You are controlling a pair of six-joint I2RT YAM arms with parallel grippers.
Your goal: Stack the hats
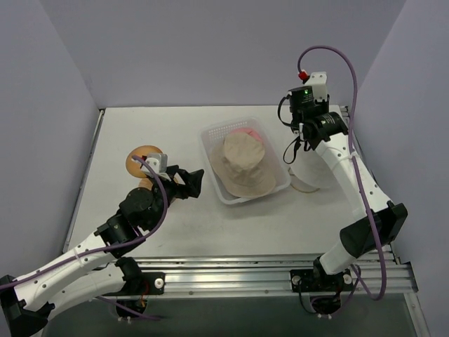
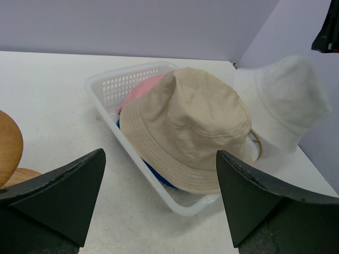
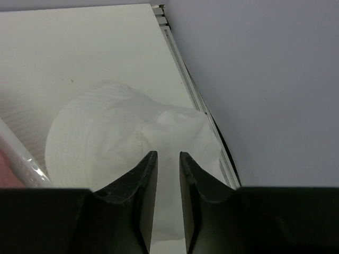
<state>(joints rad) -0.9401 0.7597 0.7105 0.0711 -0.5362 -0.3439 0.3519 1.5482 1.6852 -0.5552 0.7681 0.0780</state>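
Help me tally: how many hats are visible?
4: beige hat in the basket, pink cap and blue cap beneath it, white hat beside the basket. Others possibly hidden.

The top camera hangs above and behind my two arms and looks down on the whole flat white table [image 1: 175, 133] from far; my bases lie at its lower edge. The camera on my left wrist sits low over the table; it looks forward past my left gripper [image 2: 160, 156] to the clear plastic lattice basket [image 2: 119, 84] and the beige brimmed bucket hat [image 2: 190, 124], quite near. The camera on my right wrist looks steeply down past my right gripper [image 3: 168, 159], very near the whitish soft fabric hat [image 3: 100, 137] beside the table's right edge; this hat shows in all three views; the basket and the beige hat show in the top and left views.
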